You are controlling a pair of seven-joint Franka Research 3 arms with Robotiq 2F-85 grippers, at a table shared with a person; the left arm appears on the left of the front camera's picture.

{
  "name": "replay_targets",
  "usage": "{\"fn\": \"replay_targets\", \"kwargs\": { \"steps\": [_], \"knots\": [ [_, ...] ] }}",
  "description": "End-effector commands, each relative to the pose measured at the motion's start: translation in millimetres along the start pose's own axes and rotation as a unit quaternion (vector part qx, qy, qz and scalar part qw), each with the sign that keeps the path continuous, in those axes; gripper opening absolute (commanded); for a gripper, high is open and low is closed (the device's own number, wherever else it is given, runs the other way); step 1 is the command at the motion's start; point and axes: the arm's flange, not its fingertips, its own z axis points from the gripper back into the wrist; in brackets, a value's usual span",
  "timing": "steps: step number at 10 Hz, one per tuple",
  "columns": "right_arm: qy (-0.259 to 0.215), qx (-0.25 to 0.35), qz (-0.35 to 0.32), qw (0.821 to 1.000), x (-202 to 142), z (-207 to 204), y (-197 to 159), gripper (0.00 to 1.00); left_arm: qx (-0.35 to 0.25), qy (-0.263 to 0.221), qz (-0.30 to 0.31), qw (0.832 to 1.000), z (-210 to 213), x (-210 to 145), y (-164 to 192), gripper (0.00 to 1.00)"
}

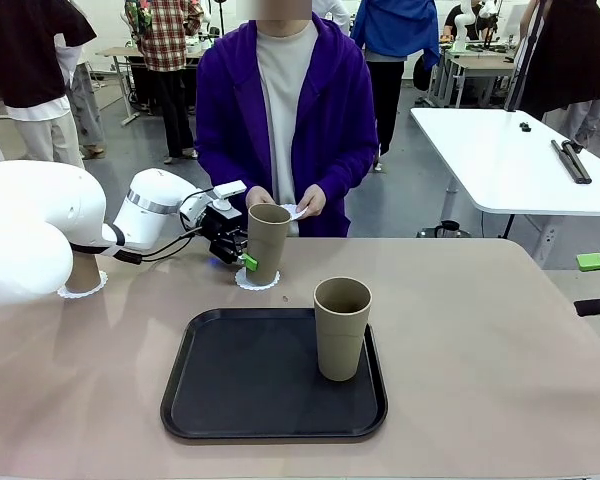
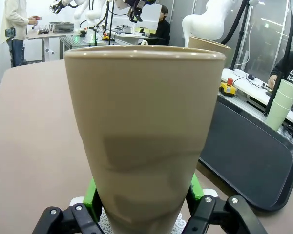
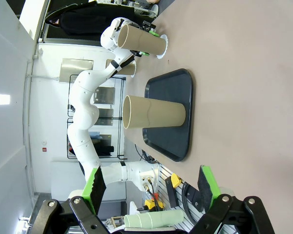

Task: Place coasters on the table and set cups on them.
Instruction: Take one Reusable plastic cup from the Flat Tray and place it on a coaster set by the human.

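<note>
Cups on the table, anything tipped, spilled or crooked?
One thing stands out. The held cup leans slightly on its coaster, the far-left cup stands on a second coaster, the third cup upright on the tray.

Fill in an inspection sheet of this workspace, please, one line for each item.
Surface: beige table, black tray on it.
Job's things: gripped cup standing on middle doily; left cup on left doily, partly behind the left arm; tray cup on the tray; person's hand holds a spare doily.
Clutter: nothing seen.
Grippers: left gripper shut on the gripped cup; right gripper open, empty.
Cables: black cable along the left wrist.
Surroundings: white table, people behind.
</note>
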Motion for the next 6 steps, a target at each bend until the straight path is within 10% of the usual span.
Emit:
{"fn": "replay_targets", "kwargs": {
  "steps": [1,6],
  "knots": [
    [-0.001,0.006,0.004,1.0,0.7,-0.5,1.1,1.0,-0.005,0.015,0.01,1.0,8.4,3.6,19.7,0.82],
    [-0.001,0.006,0.004,1.0,0.7,-0.5,1.1,1.0,-0.003,0.023,0.006,1.0,12.0,6.6,18.2,1.0]
  ]
}}
